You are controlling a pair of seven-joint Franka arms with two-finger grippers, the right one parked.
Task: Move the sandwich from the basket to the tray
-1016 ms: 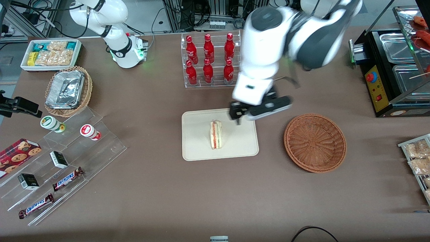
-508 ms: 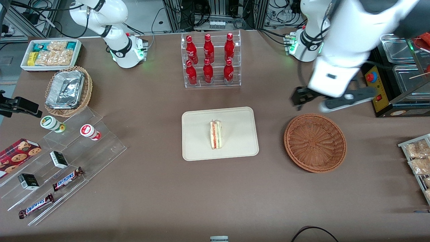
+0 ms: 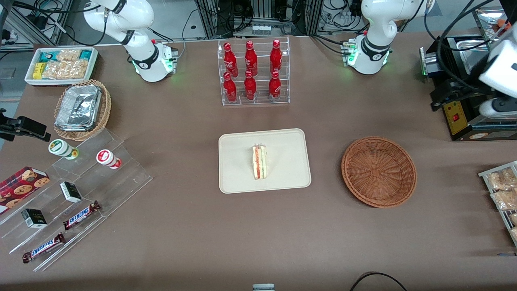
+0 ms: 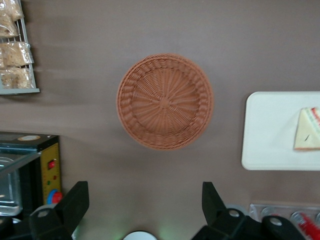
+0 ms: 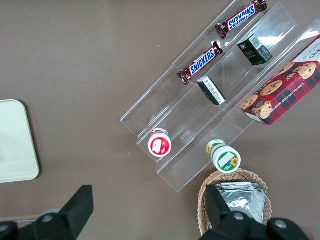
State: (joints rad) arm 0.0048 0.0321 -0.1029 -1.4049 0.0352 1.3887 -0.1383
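The sandwich (image 3: pixel 259 162) (image 4: pixel 307 136), a pale wedge with red and green layers, stands on the cream tray (image 3: pixel 282 178) (image 4: pixel 270 135) at the table's middle. The reddish-brown wicker basket (image 3: pixel 379 171) (image 4: pixel 165 101) sits beside the tray toward the working arm's end, with nothing in it. My gripper (image 3: pixel 460 101) (image 4: pixel 145 197) hangs high over the black appliance at the working arm's end of the table, well away from basket and tray. Its fingers (image 4: pixel 75 200) are spread wide and it is open, holding nothing.
A clear rack of red bottles (image 3: pixel 253 72) stands farther from the front camera than the tray. A black appliance with red buttons (image 3: pixel 456 109) and a rack of bagged snacks (image 3: pixel 501 190) are near my gripper. Acrylic steps with candy bars (image 3: pixel 80 190) lie toward the parked arm's end.
My gripper has swung from high above the tray, past the basket, out to the black appliance. The sandwich has stayed on the tray, unmoved.
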